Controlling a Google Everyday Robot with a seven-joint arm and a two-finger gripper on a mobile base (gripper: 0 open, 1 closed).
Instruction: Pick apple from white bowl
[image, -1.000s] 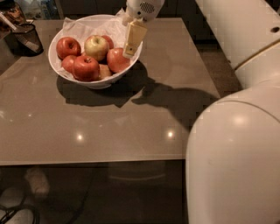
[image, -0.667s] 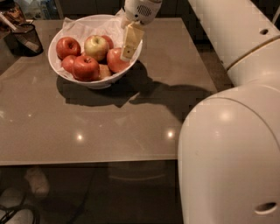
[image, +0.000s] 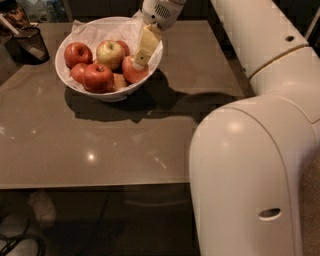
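The apple (image: 130, 74) is round, smooth and evenly dull orange-red, with no stem dimple showing. It lies at the right side of the white bowl (image: 118, 94), low against the inner wall. Its upper right part is hidden behind the gripper (image: 138, 63), which hangs down inside the bowl's right rim and reaches the top of the apple; whether the two touch cannot be told. The bowl is wide, round and glossy, lined with crumpled white paper (image: 95, 31). It stands upright on the far left part of the table (image: 100, 145).
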